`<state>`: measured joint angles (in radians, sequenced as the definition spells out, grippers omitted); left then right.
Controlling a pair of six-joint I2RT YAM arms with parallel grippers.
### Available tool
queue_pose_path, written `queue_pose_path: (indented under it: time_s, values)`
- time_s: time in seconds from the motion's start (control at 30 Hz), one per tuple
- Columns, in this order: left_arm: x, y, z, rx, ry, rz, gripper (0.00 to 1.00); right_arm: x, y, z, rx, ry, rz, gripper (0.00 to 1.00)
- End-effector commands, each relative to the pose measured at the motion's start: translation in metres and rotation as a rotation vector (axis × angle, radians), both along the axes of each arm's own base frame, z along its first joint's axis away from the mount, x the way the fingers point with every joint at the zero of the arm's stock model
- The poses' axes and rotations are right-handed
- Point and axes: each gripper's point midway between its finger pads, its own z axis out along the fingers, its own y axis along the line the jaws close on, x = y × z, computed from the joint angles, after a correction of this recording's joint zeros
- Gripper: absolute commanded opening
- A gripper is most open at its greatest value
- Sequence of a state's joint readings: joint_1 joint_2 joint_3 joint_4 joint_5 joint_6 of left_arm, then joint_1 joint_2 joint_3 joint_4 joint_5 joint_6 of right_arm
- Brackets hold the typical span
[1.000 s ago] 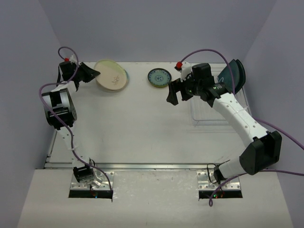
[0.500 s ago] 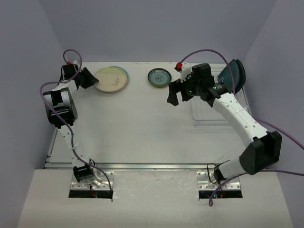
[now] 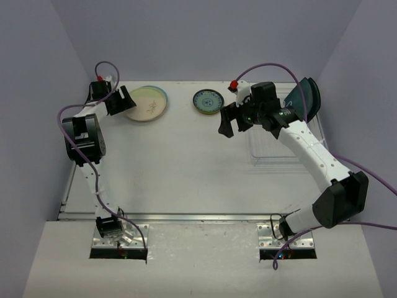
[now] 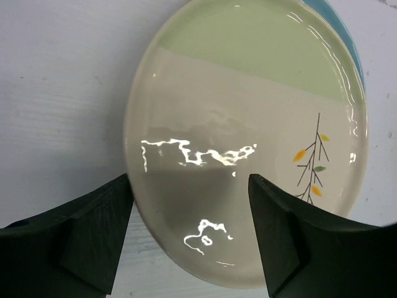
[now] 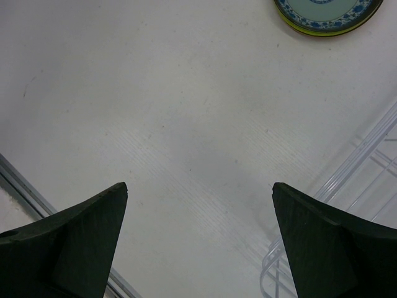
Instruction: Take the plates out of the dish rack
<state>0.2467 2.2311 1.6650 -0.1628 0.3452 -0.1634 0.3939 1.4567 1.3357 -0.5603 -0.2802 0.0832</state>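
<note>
By the right edge of the table [image 3: 186, 177], the clear plastic dish rack [image 3: 268, 153] held a large dark-teal rounded-square plate [image 3: 308, 94] upright: likely heavy, slick and breakable, best pinched at its top rim. The right gripper [image 3: 229, 124] beside the rack and the left gripper [image 3: 119, 100], at the far left corner, both gaped wide and held nothing.

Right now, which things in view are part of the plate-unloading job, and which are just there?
Job:
- dish rack
- dark-teal plate, standing in the rack
- cream plate and small teal-patterned plate, lying flat outside it
- left gripper, open at the cream plate's edge
- right gripper, open, empty

Not the job:
- purple cables
- table
</note>
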Motion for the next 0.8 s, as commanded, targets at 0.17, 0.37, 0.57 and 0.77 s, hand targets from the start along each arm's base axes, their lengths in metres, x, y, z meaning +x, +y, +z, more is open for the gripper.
queue_pose_path:
  time_s: [0.17, 0.37, 0.57, 0.77]
  values:
    - [0.028, -0.023, 0.048, -0.001, -0.149, -0.096, 0.73, 0.008, -0.004, 0.013, -0.008, -0.056, -0.007, 0.99]
    - [0.032, -0.021, 0.061, 0.026, -0.182, -0.088, 0.79, 0.01, -0.01, 0.015, -0.029, -0.075, -0.031, 0.99]
    - [0.023, -0.001, 0.129, 0.192, -0.338, -0.031, 0.82, 0.025, -0.036, 0.026, -0.041, -0.104, -0.144, 0.99]
    - [-0.018, -0.034, 0.217, 0.394, -0.526, -0.174, 0.83, 0.058, -0.122, 0.046, 0.022, -0.096, -0.412, 0.99]
